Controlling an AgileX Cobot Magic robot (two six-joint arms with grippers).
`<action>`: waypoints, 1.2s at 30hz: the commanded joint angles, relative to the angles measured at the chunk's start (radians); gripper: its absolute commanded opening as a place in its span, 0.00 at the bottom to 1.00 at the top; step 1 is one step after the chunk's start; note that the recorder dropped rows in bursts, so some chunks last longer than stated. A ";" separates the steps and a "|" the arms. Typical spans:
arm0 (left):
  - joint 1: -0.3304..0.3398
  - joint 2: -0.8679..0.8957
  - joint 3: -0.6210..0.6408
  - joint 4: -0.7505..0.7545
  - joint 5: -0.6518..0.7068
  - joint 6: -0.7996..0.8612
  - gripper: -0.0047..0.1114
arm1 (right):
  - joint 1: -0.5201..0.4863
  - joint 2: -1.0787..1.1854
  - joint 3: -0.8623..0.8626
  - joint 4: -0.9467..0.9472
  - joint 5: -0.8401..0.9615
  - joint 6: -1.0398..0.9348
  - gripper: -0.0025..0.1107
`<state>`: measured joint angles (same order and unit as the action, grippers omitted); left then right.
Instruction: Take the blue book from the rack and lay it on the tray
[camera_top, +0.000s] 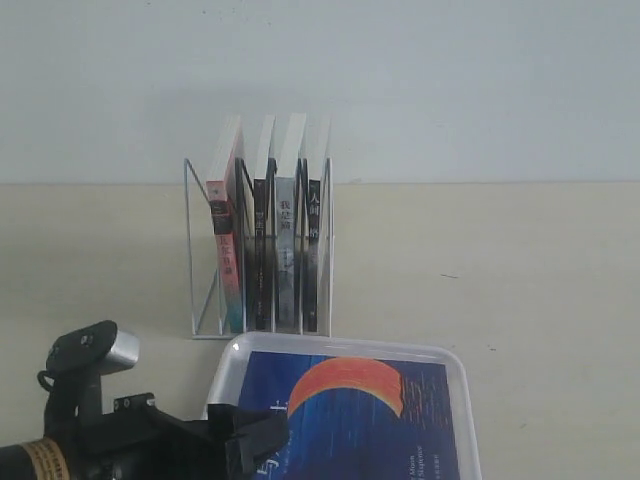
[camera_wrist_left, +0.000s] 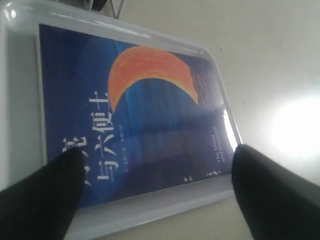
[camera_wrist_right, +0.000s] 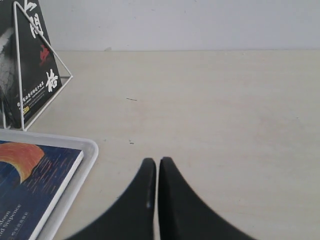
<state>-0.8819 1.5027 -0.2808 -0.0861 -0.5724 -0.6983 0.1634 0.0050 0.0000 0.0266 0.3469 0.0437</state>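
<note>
The blue book (camera_top: 360, 415) with its orange crescent lies flat, cover up, inside the white tray (camera_top: 335, 346) at the front. My left gripper (camera_top: 243, 440) hangs by the tray's left side, open, with nothing between its fingers. The left wrist view shows the blue book (camera_wrist_left: 135, 115) in the tray (camera_wrist_left: 165, 207), my left gripper (camera_wrist_left: 157, 172) standing wide over the tray's edge. The white wire rack (camera_top: 262, 250) stands behind the tray with several upright books. My right gripper (camera_wrist_right: 157, 162) is shut on nothing over the bare tabletop, beside the tray (camera_wrist_right: 80, 167) and blue book (camera_wrist_right: 35, 180).
Several books stay upright in the rack: a pink-and-teal one (camera_top: 226, 250), a grey-spined one (camera_top: 286, 250) and dark-spined ones. The right wrist view shows the rack (camera_wrist_right: 22, 75) with a dark book (camera_wrist_right: 37, 65). A pale wall rises behind the cream tabletop (camera_top: 520, 290).
</note>
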 joint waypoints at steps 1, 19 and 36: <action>0.004 -0.126 -0.002 -0.012 0.109 0.066 0.70 | -0.004 -0.005 0.000 -0.006 -0.011 -0.001 0.03; 0.004 -0.518 0.096 0.001 0.494 0.232 0.33 | -0.004 -0.005 0.000 -0.006 -0.011 -0.001 0.03; 0.004 -0.518 0.107 0.001 0.510 0.237 0.23 | -0.004 -0.005 0.000 -0.006 -0.011 -0.001 0.03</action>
<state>-0.8802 0.9918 -0.1774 -0.0887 -0.0599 -0.4675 0.1634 0.0050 0.0000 0.0266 0.3469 0.0437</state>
